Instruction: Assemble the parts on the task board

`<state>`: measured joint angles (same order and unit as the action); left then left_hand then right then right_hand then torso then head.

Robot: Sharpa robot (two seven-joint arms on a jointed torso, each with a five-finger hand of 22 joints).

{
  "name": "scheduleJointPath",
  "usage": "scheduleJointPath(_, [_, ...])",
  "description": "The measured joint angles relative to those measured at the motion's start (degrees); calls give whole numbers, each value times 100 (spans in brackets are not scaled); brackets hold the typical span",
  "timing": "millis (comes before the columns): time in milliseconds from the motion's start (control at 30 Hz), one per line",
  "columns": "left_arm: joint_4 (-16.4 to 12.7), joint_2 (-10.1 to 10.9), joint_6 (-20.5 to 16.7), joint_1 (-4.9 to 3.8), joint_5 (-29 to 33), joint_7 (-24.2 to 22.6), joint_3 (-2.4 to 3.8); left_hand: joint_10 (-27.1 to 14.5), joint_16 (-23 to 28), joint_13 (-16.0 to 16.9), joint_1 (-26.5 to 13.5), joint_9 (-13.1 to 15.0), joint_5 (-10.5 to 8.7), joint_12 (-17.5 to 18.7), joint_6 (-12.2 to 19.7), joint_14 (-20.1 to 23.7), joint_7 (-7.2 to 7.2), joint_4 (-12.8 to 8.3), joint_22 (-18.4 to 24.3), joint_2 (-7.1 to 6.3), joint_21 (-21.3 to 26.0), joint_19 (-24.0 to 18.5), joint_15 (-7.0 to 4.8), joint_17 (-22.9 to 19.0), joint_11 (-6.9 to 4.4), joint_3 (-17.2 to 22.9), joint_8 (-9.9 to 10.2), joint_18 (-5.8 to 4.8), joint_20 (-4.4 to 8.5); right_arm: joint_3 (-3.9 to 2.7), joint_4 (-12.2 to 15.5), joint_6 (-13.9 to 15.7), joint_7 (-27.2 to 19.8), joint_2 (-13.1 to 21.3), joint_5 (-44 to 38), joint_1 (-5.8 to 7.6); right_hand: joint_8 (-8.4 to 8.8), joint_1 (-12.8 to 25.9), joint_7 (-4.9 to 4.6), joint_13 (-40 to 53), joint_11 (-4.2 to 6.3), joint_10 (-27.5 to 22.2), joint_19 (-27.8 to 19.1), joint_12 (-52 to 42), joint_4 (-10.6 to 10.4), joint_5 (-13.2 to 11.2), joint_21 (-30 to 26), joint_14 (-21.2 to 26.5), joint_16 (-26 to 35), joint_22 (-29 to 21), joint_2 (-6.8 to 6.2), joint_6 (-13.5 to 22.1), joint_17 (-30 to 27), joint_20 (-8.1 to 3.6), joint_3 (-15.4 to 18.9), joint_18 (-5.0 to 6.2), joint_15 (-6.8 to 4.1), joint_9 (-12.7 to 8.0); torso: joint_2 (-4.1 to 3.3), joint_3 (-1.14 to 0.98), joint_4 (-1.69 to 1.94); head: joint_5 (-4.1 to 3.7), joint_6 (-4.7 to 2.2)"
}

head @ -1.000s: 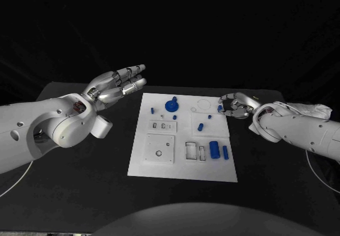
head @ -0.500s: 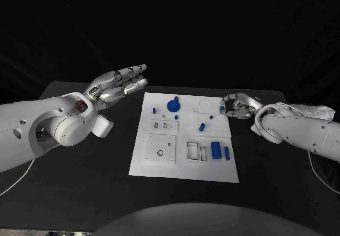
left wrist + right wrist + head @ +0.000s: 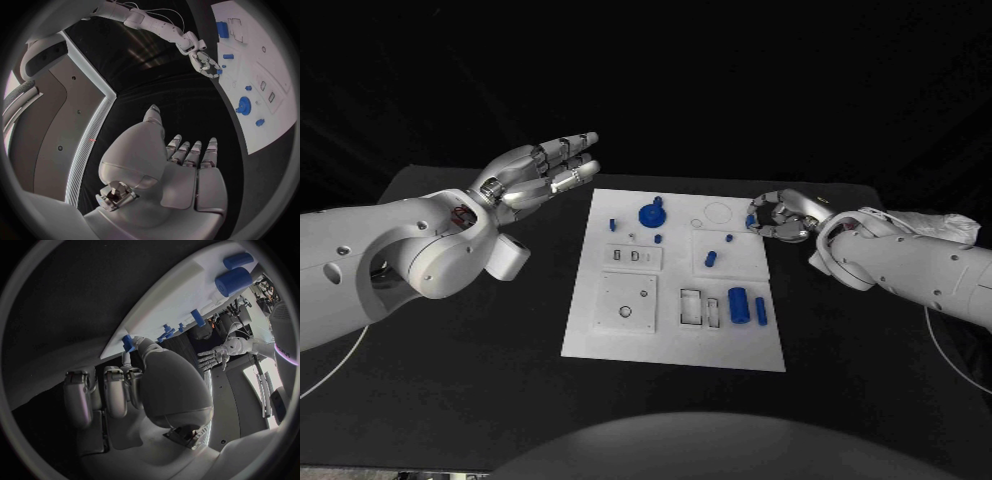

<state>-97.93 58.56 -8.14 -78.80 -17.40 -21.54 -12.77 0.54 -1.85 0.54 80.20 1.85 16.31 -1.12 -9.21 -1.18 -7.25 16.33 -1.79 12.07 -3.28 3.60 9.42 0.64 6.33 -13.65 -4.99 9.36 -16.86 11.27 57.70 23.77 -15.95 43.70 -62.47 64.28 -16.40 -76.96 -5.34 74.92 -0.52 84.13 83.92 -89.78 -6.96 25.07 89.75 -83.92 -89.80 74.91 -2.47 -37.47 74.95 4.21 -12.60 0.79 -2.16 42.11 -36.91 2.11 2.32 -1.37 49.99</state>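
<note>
Raised above the table's left side, my left hand (image 3: 542, 168) is flat and spread, fingers apart and holding nothing; the left wrist view shows the same bare palm (image 3: 187, 170) with straight fingers. My right hand (image 3: 780, 214) sits at the right edge of the task board (image 3: 672, 330), near its far corner, with its fingers curled inward. In the right wrist view the thumb and a finger of this hand (image 3: 134, 390) pinch a small blue part (image 3: 127, 342) right at the board's edge (image 3: 156, 310).

On the board I see a blue gear-like part (image 3: 651, 214) near the far end, a small blue piece (image 3: 610, 225) just left of it, and another tiny one (image 3: 658, 238) just nearer. Toward the middle right lies a short blue peg (image 3: 710, 258), with a smaller blue bit (image 3: 727, 238) beyond it. Near the close right corner a thick blue cylinder (image 3: 737, 299) lies beside a thin blue bar (image 3: 760, 310), apart from each other. Both arms reach in from opposite sides of the black table (image 3: 473, 380).
</note>
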Motion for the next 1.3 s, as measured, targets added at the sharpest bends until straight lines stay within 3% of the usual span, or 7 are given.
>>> scheduleJointPath(867, [-23, 43, 5, 0, -15, -3, 0, 21, 0, -1, 0, 0, -1, -21, 1, 0, 1, 0, -4, 0, -4, 0, 0, 4, 20, 0, 0, 0, 0, 0, -15, -47, 45, -30, -8, 0, -311, -31, 12, -1, 0, 0, 0, 0, 56, 0, 0, 0, 0, 4, 31, -278, -2, 0, -87, 0, 0, 63, 1, -2, -2, 17, 0])
scheduleJointPath(1300, [-40, 84, 4, 0, -17, 1, 0, 21, 0, -1, 0, 0, -1, -21, 1, 0, 1, 15, -4, 0, -4, 0, 0, 4, 20, -15, 0, 0, 0, 0, 86, 163, 40, 12, -10, 12, -514, -81, 10, -1, 0, 0, 0, 0, 64, -4, 0, 0, 0, 3, 70, -521, -2, 0, -125, 1, 0, 79, 2, -1, -5, 45, 0])
